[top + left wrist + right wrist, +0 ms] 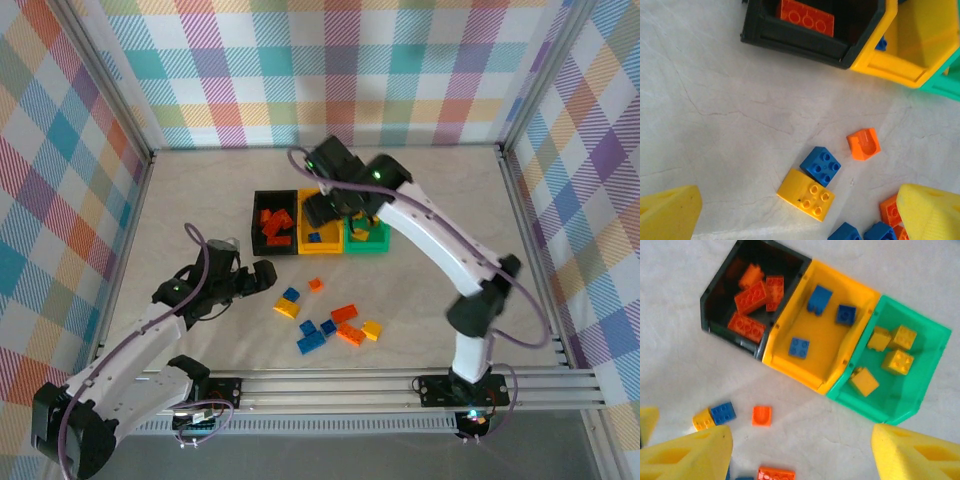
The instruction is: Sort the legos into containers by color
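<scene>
The three containers stand in a row near the middle of the desk point(200, 200), each touching the next: the black bin point(715, 305) on the left, the yellow bin point(825, 347) in the middle and the green bin point(912, 390) on the right. In the black bin lie several orange bricks point(751, 296), close together. The yellow bin holds three blue bricks point(819, 299), apart from each other, and the green bin holds four yellow bricks point(897, 361).

The right gripper point(802, 442) hangs above the row of bins, its jaws spread wide with nothing between them. The left gripper point(800, 200) hangs over the desk, to the near left of the bins. Its jaws are also spread and they hold nothing.

The loose legos point(345, 313) lie on the desk in front of the bins, with orange, blue and yellow mixed. In the left wrist view a loose blue brick point(821, 166) and a loose yellow brick point(806, 194) lie side by side, touching. A small orange piece point(863, 144) lies apart from them, nearer to the yellow bin, with its hollow side up
</scene>
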Available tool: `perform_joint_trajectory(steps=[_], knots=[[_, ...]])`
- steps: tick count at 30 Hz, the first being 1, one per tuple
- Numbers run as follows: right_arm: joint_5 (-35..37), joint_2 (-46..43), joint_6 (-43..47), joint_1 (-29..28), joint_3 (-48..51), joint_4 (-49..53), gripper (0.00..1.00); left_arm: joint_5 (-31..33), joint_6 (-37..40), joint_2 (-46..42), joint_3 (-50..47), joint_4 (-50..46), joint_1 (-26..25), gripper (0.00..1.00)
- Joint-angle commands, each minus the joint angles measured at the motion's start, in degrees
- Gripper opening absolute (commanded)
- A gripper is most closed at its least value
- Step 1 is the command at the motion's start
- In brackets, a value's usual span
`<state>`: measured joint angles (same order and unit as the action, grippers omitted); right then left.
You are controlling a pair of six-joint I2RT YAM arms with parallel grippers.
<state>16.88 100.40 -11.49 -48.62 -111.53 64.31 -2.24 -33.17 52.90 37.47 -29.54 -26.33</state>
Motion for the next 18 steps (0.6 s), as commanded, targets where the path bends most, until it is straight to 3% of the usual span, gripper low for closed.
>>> perform_joint_trajectory(steps=[1,4,8,18], knots=[[-3.42,-7.66,-2.07,0.06,17.37,-13.42,0.75,-3.56,2.56,1.83,1.63,2.11,0.17,1.00],[-5.90,-14.36,-5.93,0.02,31.12,-20.63,0.76,-4.31,4.06,5.54,2.78,2.77,-1.24,0.94],[-8.38,-20.10,-10.24,0.28,44.11,-28.74,0.77,0.71,6.95,14.32,6.86,1.17,-7.59,0.89],[-9.34,-25.81,-13.04,0.72,53.30,-33.25,0.78,7.88,11.70,36.48,15.63,-1.13,-15.17,0.83]])
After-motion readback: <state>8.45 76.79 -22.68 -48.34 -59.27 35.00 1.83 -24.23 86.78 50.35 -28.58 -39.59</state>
